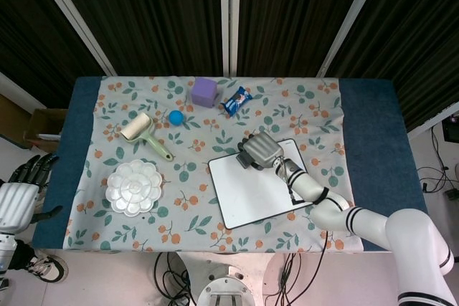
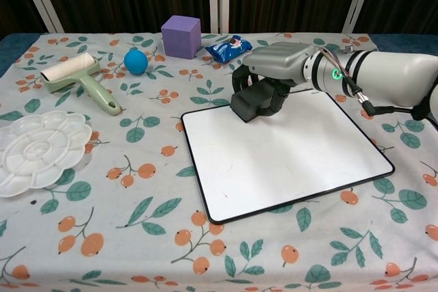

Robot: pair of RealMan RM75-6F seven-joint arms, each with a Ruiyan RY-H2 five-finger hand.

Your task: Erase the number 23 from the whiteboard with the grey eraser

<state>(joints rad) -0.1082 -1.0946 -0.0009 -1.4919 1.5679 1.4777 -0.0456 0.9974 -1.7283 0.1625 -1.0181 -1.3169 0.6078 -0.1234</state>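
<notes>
The whiteboard (image 2: 287, 158) (image 1: 259, 184) lies at the table's right centre, its white face showing only faint smudges and no legible number. My right hand (image 2: 277, 66) (image 1: 262, 148) grips the grey eraser (image 2: 250, 102) (image 1: 246, 158) and presses it on the middle of the board's far edge. My left hand (image 1: 18, 195) hangs off the table's left edge, fingers apart, holding nothing.
A purple cube (image 2: 181, 35), a blue snack packet (image 2: 228, 48) and a blue ball (image 2: 135, 61) stand at the back. A green-handled lint roller (image 2: 79, 78) and a white flower-shaped palette (image 2: 37, 150) lie on the left.
</notes>
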